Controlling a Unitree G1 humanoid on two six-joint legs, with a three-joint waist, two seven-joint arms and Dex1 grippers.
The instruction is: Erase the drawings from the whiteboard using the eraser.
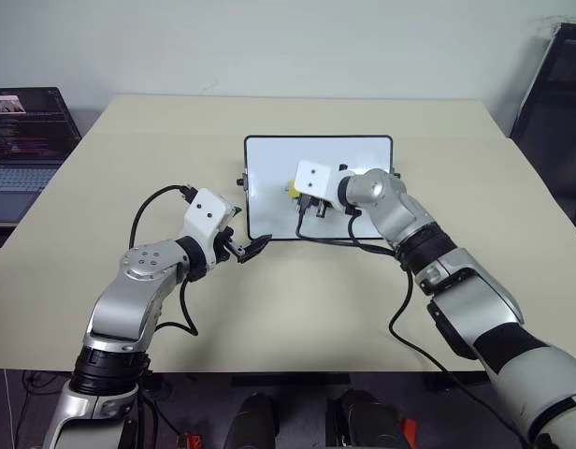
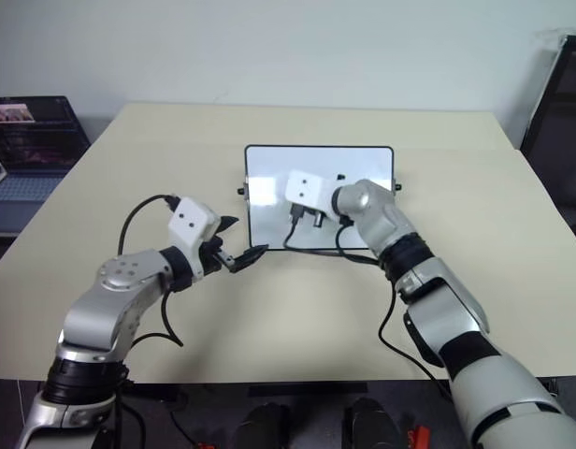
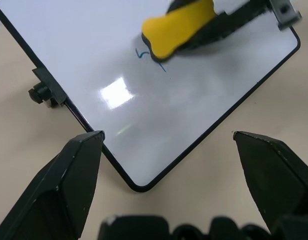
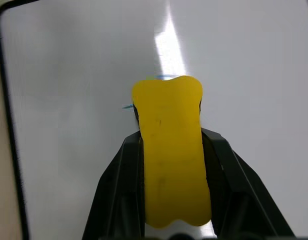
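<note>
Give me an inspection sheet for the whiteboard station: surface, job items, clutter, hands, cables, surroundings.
Surface: beige table, bare around the board.
Whiteboard: lies flat at the table's middle, black frame, knobs on its sides.
Drawings: a few thin blue strokes left beside the eraser's tip.
Eraser: yellow, clamped in the right hand, tip over the board at the strokes.
Clutter: nothing seen.
Right hand: shut on the eraser, over the board.
Left hand: open, at the board's near left corner, holding nothing.
Cables: black cables loop along both arms over the table.
Surroundings: open laptop at far left, dark panel at right.
</note>
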